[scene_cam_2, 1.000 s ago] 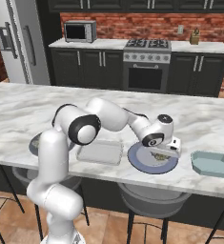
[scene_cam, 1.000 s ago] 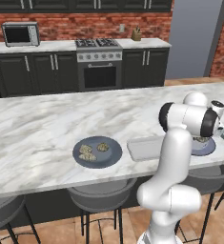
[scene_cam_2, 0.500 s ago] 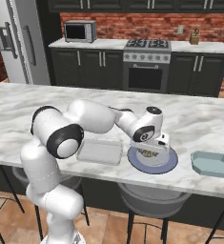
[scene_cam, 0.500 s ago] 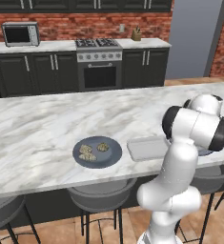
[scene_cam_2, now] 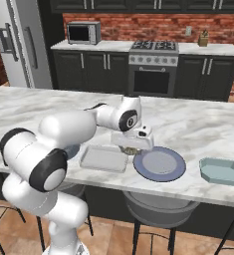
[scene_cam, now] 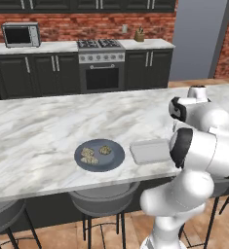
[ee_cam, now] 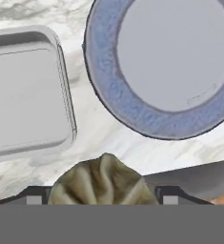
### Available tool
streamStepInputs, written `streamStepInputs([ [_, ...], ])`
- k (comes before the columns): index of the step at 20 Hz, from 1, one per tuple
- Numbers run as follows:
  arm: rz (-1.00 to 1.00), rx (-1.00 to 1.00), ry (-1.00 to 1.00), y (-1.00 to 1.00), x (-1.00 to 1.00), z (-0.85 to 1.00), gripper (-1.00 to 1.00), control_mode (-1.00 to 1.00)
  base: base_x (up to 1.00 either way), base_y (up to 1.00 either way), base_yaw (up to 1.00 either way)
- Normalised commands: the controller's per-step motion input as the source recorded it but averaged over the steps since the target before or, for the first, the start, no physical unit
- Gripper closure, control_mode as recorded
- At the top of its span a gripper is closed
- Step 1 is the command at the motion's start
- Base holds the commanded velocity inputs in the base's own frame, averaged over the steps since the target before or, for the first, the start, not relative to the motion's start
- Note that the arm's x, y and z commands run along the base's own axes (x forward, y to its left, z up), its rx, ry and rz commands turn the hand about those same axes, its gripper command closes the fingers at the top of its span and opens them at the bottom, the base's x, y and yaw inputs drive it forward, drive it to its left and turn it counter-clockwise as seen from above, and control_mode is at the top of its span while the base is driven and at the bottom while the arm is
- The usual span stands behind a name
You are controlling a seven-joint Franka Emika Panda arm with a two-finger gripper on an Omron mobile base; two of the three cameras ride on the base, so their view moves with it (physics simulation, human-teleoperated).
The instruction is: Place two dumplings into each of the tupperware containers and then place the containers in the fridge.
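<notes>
A simulated kitchen with a long white marble island counter crossing the middle of both base views.

In the hand view, 1 dumpling sits at the bottom centre, between the gripper's dark finger tips — a pale beige, rounded lump of dough with deep pleats folded across its top. The gripper stands wide and grips this dumpling on either side. In the right base view the same dumpling shows as a small tan lump under the gripper, just above the counter at the centre of the frame.

In the hand view a tupperware container lies at the upper left: a shallow, clear pale grey rectangular tray with rounded corners and a raised rim, with nothing in it. At the upper right is a round blue-grey plate, its centre bare. The dumpling hangs over the marble between tray and plate.

In the right base view the grey container lies just left of the plate; a 2nd container, pale teal, rests well to the right, near the counter's front edge.

In the left base view a dark blue-grey plate at the centre carries 3 dumplings — 2 on its left side, 1 at its upper right. The grey container lies just to its right.

The fridge, white-grey with a dark vertical handle and a recessed dispenser panel, stands at the upper left of the right base view, its door closed.

No readable writing or brand marks.
</notes>
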Motion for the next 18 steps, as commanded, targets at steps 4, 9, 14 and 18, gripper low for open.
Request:
streamStepInputs([
  [4, 0.02, 0.03, 0.38, 0.69, -0.03, 0.50, 1.00, -1.00, 0.00, 0.00, 0.00],
  [9, 0.03, 0.17, 0.31, 0.31, -0.04, 0.13, 1.00, -1.00, 0.00, 0.00, 0.00],
  [14, 0.00, 0.27, -0.03, -0.01, -0.13, -0.44, 1.00, -1.00, 0.00, 0.00, 0.00],
  [18, 0.00, 0.02, -0.45, 0.41, -0.10, -0.14, 1.00, -1.00, 0.00, 0.00, 0.00],
])
